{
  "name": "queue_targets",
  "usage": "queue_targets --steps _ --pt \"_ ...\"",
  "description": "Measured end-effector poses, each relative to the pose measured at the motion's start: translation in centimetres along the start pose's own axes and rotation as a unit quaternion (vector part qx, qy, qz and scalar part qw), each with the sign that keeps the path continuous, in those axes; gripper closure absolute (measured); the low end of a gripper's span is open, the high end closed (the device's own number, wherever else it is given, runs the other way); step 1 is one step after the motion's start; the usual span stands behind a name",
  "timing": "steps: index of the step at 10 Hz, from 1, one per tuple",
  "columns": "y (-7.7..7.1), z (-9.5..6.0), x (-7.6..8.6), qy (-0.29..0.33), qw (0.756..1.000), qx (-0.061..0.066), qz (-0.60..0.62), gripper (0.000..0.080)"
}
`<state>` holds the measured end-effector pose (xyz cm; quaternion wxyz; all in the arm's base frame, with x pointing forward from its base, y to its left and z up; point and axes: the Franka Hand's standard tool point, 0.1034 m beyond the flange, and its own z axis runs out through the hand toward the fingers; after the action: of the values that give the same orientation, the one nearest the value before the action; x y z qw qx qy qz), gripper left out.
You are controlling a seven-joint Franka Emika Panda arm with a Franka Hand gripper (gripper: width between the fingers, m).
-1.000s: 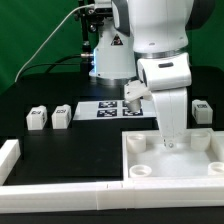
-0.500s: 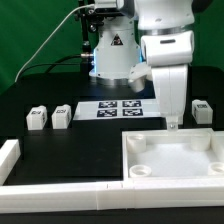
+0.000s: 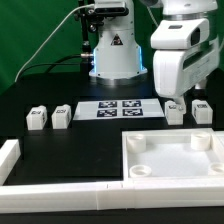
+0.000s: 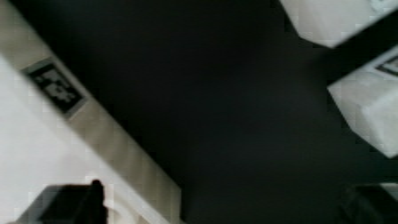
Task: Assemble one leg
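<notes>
Four small white legs with tags stand on the black table in the exterior view: two at the left (image 3: 37, 119) (image 3: 62, 116) and two at the right (image 3: 176, 112) (image 3: 201, 111). My gripper (image 3: 173, 100) hangs just above the nearer right leg and holds nothing. In the blurred wrist view the gripper (image 4: 217, 200) is open, with one dark finger (image 4: 71, 203) far from the other and the white panel's corner and dark table between them. White blocks (image 4: 370, 98) show at one edge, probably the right legs. The large white panel (image 3: 170, 160) lies at the front right.
The marker board (image 3: 120, 108) lies at mid table; a white strip with a tag (image 4: 57, 85) in the wrist view is the large panel's side. White border bars run along the front (image 3: 100, 190) and the left (image 3: 10, 155). The arm's base (image 3: 112, 50) stands behind.
My gripper has risen from the panel's back edge and moved toward the exterior view's right, over the right pair of legs. It stays empty. No part has moved.
</notes>
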<state>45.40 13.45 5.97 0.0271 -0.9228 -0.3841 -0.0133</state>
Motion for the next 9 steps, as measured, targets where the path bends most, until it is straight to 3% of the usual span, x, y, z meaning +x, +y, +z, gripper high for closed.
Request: queue_targets --steps 2,4,7,9 --pt "-1.3 0.1 0.7 0.002 0.988 0.009 0.154 0.015" --pt "-1.3 0.1 0.7 0.003 0.971 0.016 0.237 0.015" --pt "-2.4 0.5 0.9 -0.003 0.918 0.032 0.394 0.015" --pt "-3.4 0.8 0.8 -0.037 0.921 0.041 0.387 0.015"
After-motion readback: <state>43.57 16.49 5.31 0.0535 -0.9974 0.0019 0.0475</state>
